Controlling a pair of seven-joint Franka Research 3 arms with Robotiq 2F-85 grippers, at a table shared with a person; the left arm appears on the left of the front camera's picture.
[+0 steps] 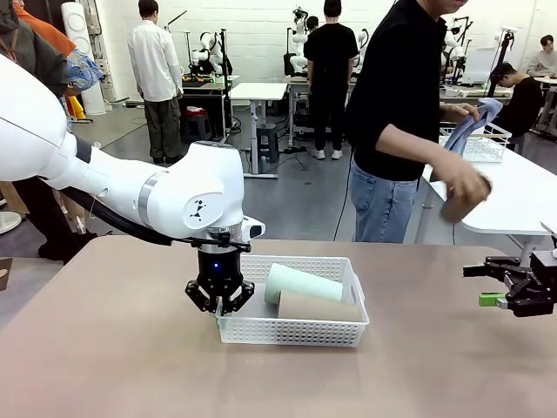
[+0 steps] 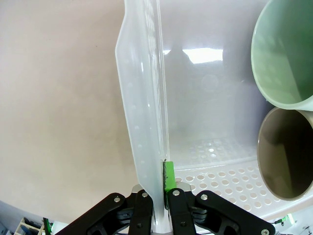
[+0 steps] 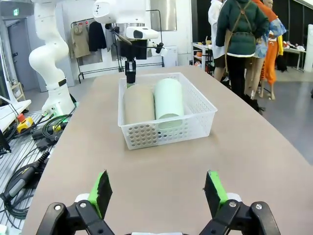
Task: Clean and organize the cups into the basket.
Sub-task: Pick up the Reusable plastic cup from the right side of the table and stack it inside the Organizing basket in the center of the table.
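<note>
The left claw [image 1: 220, 311] was clenched on the end wall of the white basket [image 1: 300, 332] on the counter [image 1: 113, 348]. A mint cup [image 1: 302, 281] and a tan cup [image 1: 318, 306] lay sideways inside. The right claw [image 3: 157, 190] hung released, well apart.
</note>
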